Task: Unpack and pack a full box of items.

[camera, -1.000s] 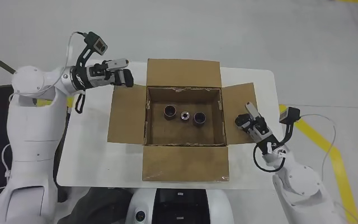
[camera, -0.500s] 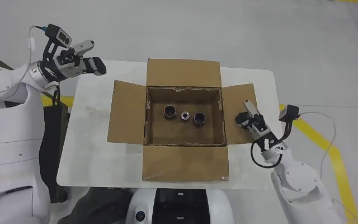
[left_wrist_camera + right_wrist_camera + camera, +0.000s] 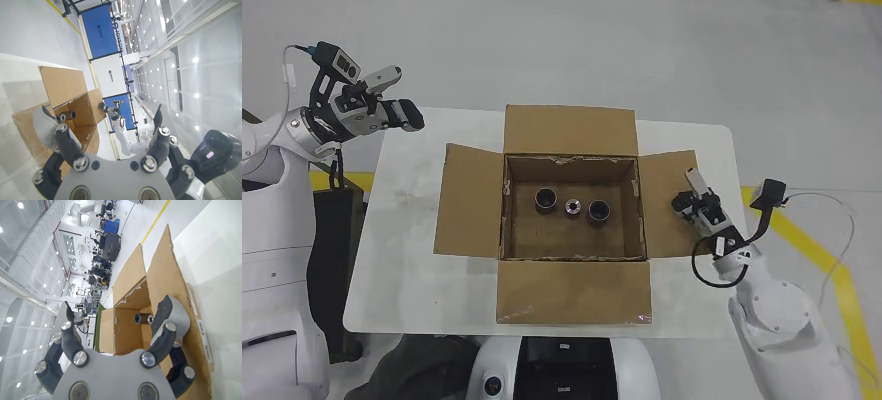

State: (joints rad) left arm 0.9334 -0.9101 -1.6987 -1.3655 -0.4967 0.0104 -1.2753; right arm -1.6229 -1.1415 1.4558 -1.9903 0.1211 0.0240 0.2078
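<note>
- Three metal parts stand in a row on the floor of the open cardboard box (image 3: 572, 240), toward its far wall: a dark sleeve (image 3: 545, 201), a smaller pale piece (image 3: 572, 208) and a second dark sleeve (image 3: 599, 211).
- Your left gripper (image 3: 410, 113) hangs over the far left corner of the white table (image 3: 402, 260), well apart from the box and the parts. Its fingers are spread wide with nothing between them.
- Your right gripper (image 3: 685, 193) sits over the box's right flap (image 3: 662, 228), just beside the right wall. Its fingers are also spread wide and empty.
- From the right wrist view, you see the parts in line with the gap between the fingers but farther off, down inside the box, touching neither finger.
- On the box's outer side, below the flap under your right gripper, is a white label (image 3: 203, 330) with a barcode and small print, too small to read.
- Behind the box, the left wrist view shows you blue and white panels (image 3: 105, 43) that carry print.
</note>
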